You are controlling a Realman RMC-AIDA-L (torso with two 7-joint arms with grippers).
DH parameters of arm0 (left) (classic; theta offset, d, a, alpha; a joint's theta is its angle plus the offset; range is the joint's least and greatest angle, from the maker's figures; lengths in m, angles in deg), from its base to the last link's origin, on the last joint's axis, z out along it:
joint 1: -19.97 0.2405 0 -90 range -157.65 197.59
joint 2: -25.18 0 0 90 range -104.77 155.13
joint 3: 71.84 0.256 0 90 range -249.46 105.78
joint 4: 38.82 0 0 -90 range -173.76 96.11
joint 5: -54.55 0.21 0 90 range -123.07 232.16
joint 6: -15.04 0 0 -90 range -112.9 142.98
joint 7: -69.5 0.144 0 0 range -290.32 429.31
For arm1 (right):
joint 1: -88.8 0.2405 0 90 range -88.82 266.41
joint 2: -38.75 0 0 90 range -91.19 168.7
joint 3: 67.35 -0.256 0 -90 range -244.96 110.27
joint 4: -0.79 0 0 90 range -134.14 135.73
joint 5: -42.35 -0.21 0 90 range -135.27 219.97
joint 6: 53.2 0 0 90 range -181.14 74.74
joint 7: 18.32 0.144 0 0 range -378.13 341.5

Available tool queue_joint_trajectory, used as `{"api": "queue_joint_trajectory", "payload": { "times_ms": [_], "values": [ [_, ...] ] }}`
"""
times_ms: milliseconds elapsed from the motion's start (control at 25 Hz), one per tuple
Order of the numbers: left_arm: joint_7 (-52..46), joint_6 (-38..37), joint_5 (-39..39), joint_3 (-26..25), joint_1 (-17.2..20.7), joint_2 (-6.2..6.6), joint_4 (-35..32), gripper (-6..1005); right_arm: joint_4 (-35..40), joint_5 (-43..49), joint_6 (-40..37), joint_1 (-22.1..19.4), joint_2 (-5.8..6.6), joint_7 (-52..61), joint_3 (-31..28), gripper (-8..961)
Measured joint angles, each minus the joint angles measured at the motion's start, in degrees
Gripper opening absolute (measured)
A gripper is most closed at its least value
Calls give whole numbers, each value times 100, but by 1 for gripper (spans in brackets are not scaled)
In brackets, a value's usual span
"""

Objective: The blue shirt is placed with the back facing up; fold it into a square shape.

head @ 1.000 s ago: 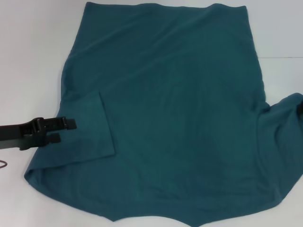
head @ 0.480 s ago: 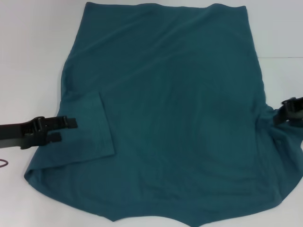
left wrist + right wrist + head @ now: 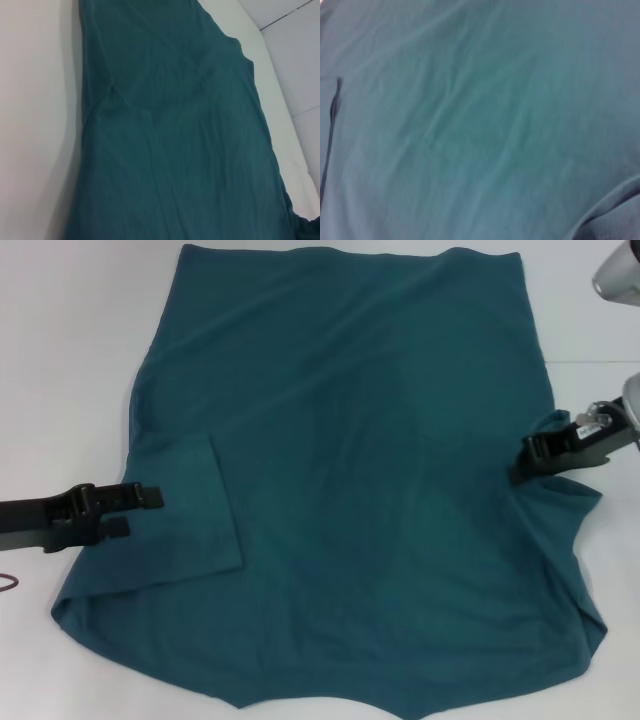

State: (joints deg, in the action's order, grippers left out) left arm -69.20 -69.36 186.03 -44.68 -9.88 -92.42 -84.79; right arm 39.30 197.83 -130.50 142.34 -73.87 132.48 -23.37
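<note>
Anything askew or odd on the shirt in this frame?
Nothing damaged. The plain dark teal-blue knit shirt lies lopsided: its left sleeve is folded flat onto the body, while the right sleeve is bunched and lifted in the right end effector. The left end effector sits at the folded sleeve's edge.

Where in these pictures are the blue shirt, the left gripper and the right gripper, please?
blue shirt [image 3: 370, 490]: head view, middle of its back panel.
left gripper [image 3: 138, 512]: head view, between its fingertips at the folded sleeve.
right gripper [image 3: 532, 455]: head view, fingertips at the shirt's right edge.
</note>
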Motion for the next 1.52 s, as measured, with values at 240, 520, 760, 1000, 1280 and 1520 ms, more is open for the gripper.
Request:
{"api": "queue_joint_trajectory", "payload": {
  "times_ms": [240,520,760,1000,1280,1520],
  "values": [
    [0,15,0,0,-10,-8,0,821,-350,-12,351,177,3,126,-14,14],
    [0,49,0,0,-12,-9,6,822,-455,-25,343,237,28,195,12,13],
    [0,107,0,0,15,-9,10,821,-519,-33,214,241,36,143,30,13],
    [0,159,0,-1,19,-19,15,821,-525,-295,229,219,46,131,-7,140],
    [0,162,0,0,36,-18,19,821,-624,-1626,84,0,128,-508,-50,399],
    [-40,146,0,0,64,-3,18,821,-418,-1212,-256,-146,381,-494,-37,528]
  ]
}}
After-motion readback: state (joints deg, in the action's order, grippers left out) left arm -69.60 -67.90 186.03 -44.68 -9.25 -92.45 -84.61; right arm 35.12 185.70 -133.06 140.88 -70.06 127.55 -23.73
